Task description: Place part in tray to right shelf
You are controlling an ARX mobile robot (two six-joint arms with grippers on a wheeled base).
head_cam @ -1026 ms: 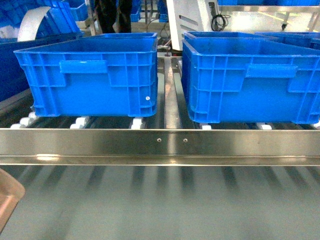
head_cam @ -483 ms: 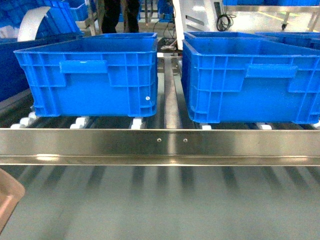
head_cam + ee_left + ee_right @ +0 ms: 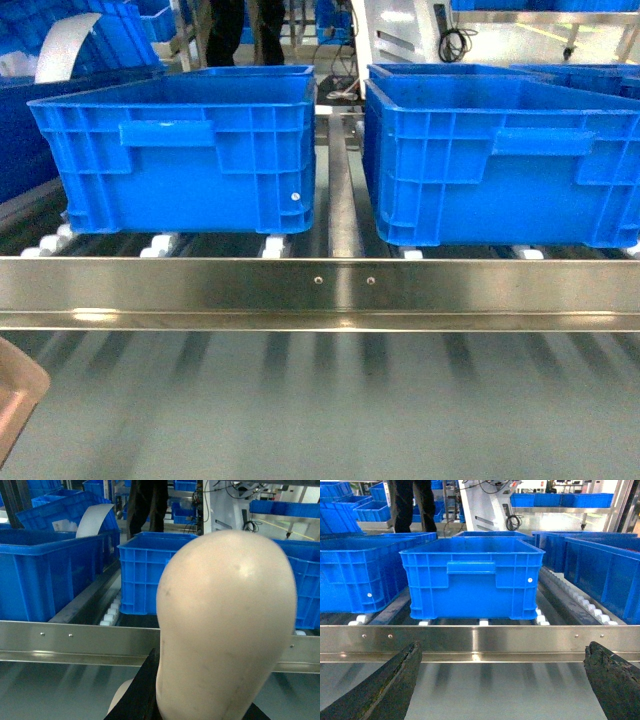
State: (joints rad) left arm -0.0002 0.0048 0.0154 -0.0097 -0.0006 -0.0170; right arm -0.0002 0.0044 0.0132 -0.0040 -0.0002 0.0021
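Two arms face the steel right shelf [image 3: 330, 290], the left one carrying the beige part [image 3: 225, 630].

Nearest in the left wrist view, the part's rounded pale back fills the lower middle, with dark gripper parts touching its base; the left gripper's jaws are clamped on it. In the head view only a corner of the part shows at the lower left edge. The right gripper [image 3: 505, 690] hangs with its jaws spread wide and nothing between the two dark fingers [image 3: 390, 685]. Beyond them runs the shelf's long front rail with small screws, then white rollers [image 3: 272, 245]. On the rollers stand a left blue crate [image 3: 185, 150] and a right blue crate [image 3: 500, 160], side by side with a gap between.
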